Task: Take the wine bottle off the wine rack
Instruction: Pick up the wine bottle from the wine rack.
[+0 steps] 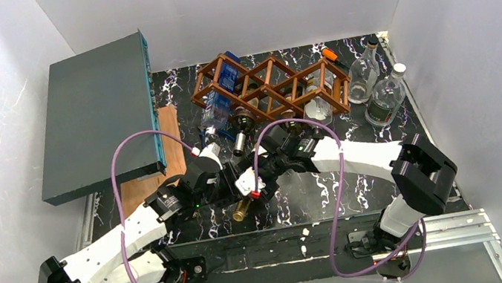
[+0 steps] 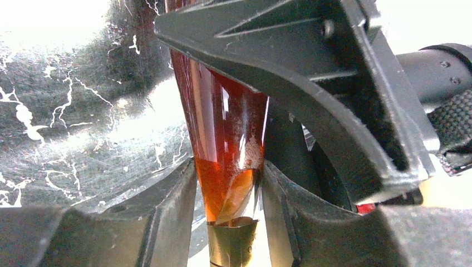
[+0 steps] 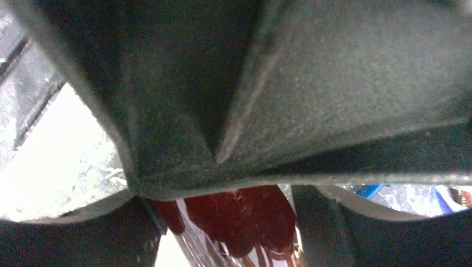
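Already the wine bottle (image 1: 242,210) was off the wine rack (image 1: 270,86), toward six o'clock; left fingers (image 2: 161,222) clamped its neck; right fingers (image 3: 83,239) straddled it, grip unclear.

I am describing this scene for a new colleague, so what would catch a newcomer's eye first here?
First, the amber-red glass wine bottle with a gold foil cap, clamped at its neck by the left gripper near the middle of the black marbled table. Behind it stands the brown wooden lattice wine rack, with other bottles lying in its cells.
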Motion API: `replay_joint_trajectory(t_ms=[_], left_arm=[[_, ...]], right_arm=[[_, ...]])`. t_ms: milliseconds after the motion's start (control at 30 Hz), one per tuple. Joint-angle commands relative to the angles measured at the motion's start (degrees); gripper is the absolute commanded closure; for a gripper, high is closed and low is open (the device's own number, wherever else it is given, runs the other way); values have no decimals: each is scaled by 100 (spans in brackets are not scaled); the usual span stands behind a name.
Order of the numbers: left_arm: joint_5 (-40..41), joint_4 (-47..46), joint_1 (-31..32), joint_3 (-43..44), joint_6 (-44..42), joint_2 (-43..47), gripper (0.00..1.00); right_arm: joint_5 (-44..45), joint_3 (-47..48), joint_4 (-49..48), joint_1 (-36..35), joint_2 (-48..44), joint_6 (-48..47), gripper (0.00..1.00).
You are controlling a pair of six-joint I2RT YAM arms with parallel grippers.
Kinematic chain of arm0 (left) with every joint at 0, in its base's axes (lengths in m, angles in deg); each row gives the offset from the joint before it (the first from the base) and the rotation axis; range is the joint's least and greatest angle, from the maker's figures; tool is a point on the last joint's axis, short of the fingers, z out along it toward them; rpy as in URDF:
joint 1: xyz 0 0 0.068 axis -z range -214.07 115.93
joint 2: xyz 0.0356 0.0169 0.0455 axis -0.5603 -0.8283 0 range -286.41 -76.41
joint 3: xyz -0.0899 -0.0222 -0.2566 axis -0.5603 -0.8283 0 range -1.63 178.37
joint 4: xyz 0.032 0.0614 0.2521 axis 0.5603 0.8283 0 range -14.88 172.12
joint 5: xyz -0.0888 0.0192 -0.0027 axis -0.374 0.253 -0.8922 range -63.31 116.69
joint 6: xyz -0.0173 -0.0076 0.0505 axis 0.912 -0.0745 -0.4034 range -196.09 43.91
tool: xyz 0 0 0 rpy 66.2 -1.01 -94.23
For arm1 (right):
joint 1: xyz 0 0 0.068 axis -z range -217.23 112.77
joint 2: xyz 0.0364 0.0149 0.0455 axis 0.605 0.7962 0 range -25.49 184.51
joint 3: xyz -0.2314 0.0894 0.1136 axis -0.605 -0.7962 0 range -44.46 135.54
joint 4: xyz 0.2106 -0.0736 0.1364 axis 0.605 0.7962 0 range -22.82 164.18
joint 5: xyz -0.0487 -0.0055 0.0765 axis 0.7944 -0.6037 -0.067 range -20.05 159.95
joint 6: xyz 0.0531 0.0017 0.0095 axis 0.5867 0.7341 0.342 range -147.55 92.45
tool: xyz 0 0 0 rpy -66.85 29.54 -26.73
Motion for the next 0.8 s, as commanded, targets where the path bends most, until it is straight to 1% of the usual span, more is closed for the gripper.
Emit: replay_joint_trajectory(t_ms=[0, 67, 167, 233, 267, 300, 500, 700, 767], left_arm=[[-290, -750, 3, 141, 312, 265, 100], [-262, -658, -4, 194, 344, 283, 100], [-212, -467, -4, 287, 403, 341, 85], [-203, -393, 0, 337, 398, 388, 78], [-194, -352, -2, 359, 397, 417, 71], [-186, -323, 2, 375, 405, 460, 65], [-168, -66, -3, 451, 324, 711, 42], [-156, 347, -4, 642, 50, 966, 23], [-134, 504, 2, 729, -88, 1040, 18]], right_arm=[[104, -162, -647, -27, -161, 430, 25], [61, -213, -662, -24, -209, 446, 37], [-32, -286, -681, -24, -269, 490, 51], [-101, -300, -681, -12, -298, 560, 58], [-142, -292, -681, -6, -303, 605, 60], [-189, -279, -672, 1, -307, 643, 62], [-511, -256, -637, 33, -324, 899, 69], [-860, -264, -640, 90, -341, 1171, 73], [-954, -266, -618, 99, -359, 1221, 74]])
